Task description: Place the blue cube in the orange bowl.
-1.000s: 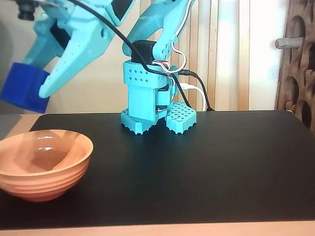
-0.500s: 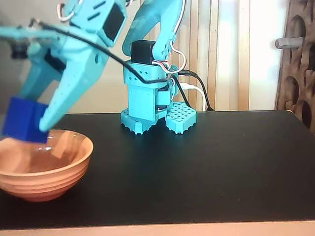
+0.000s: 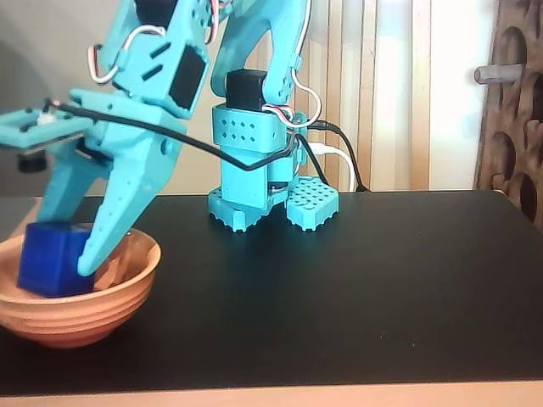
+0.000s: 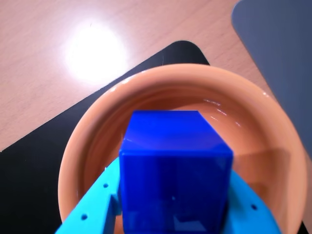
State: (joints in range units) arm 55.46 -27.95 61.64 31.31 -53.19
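The blue cube (image 3: 49,259) sits between the fingers of my turquoise gripper (image 3: 61,254), which is shut on it. The cube is held over the orange bowl (image 3: 93,309) at the left of the fixed view, with its lower part below the rim; I cannot tell whether it touches the bowl's bottom. In the wrist view the cube (image 4: 175,165) fills the middle, a turquoise finger (image 4: 92,209) flanks each side of it at the gripper (image 4: 173,214), and the bowl's inside (image 4: 253,126) lies right beneath.
The bowl stands on a black mat (image 3: 339,297) near its left front corner. The arm's base (image 3: 263,199) and its cables stand at the back middle. A wooden lattice (image 3: 517,127) is at the right. Light wooden table (image 4: 44,58) surrounds the mat.
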